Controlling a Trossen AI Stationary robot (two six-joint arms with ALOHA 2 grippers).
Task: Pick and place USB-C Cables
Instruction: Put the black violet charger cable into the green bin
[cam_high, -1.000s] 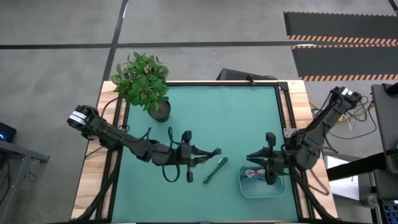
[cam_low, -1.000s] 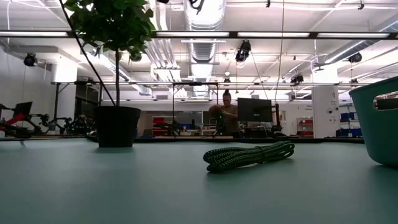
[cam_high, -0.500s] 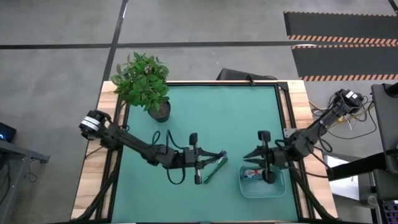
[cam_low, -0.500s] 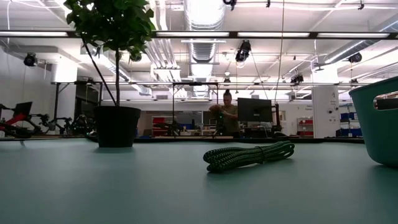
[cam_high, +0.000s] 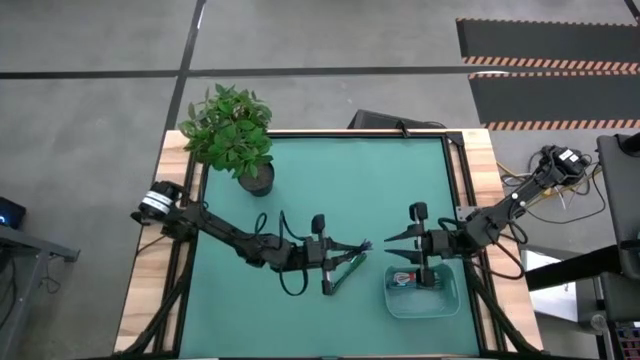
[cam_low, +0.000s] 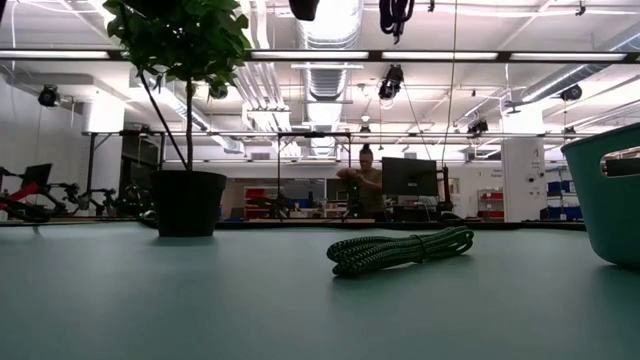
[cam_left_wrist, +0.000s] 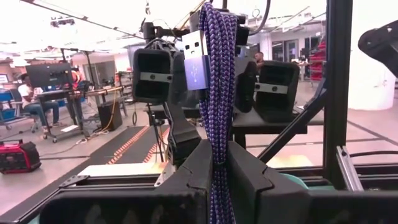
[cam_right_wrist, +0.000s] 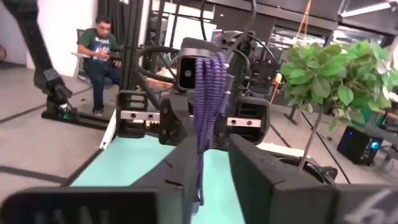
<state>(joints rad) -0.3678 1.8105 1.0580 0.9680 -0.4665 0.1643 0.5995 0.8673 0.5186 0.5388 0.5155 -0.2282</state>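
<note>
The left claw (cam_left_wrist: 217, 168) clenched the light, floppy purple USB-C cable (cam_left_wrist: 216, 81) mid-bundle, facing the released right claw (cam_high: 397, 250)

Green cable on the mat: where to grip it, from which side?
Mid-bundle on the green cable, from straight above, fingers across its narrow width: it lies flat on the mat as a long, thin bundle. Left hand, over it, is shut on the purple cable; right hand, near the bin, is open.

High view straight down over whole counter (cam_high: 400, 180); low view level at counter height; wrist views face each other, both showing purple cable (cam_left_wrist: 216, 99).
</note>
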